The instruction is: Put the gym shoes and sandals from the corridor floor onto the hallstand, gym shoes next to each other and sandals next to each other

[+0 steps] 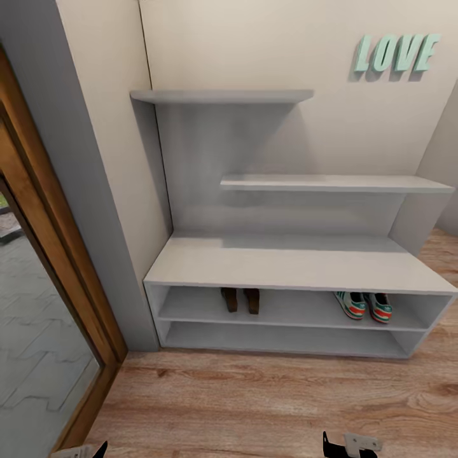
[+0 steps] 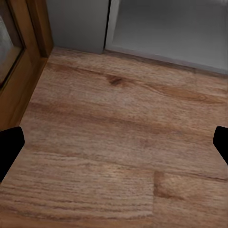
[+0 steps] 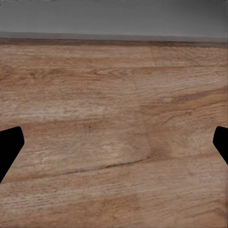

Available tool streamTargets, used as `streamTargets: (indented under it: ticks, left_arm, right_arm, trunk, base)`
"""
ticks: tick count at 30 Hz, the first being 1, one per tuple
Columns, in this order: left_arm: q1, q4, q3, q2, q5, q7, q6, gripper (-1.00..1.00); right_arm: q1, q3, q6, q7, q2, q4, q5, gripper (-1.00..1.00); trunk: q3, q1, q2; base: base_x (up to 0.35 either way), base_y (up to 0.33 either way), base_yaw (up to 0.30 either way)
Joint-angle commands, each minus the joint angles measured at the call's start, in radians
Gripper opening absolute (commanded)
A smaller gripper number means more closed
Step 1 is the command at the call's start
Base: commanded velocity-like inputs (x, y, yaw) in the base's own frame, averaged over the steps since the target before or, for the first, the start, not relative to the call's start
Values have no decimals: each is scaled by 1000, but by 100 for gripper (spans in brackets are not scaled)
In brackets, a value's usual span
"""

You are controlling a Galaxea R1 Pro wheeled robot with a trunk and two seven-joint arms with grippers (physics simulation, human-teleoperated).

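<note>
Teal-striped cream gym shoes (image 1: 364,306) and slim dark-brown sandals (image 1: 240,299) sit paired on white-grey hallstand (image 1: 292,262) shelf; left gripper (image 2: 114,147) and right gripper (image 3: 114,147) both spread over wood-grain floor (image 1: 267,407).

The one thing I can read is the word LOVE (image 1: 397,53), spelled in raised mint-green capital letters, slanted like italics and casting a soft shadow. It stands on the cream wall (image 1: 267,44), up at the right, above the higher shelves of the hallstand (image 1: 292,264). I make out no brand name or number on the gym shoes (image 1: 364,306) or the sandals (image 1: 240,299) from here; they are too small to tell. My two wrist cameras show no writing.
</note>
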Motion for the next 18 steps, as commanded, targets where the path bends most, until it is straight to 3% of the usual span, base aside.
streamTargets:
  ticks: [1,18]
  left_arm:
    - [-1,0,8,-1,-2,-9,-1,100]
    - [-1,2,10,0,5,-9,-1,100]
  right_arm:
    - [0,-4,-4,1,0,1,0,100]
    - [0,-4,-4,1,0,1,0,100]
  trunk:
    - [2,-4,7]
    - [56,-69,126]
  base:
    - [0,0,0]
    - [0,0,0]
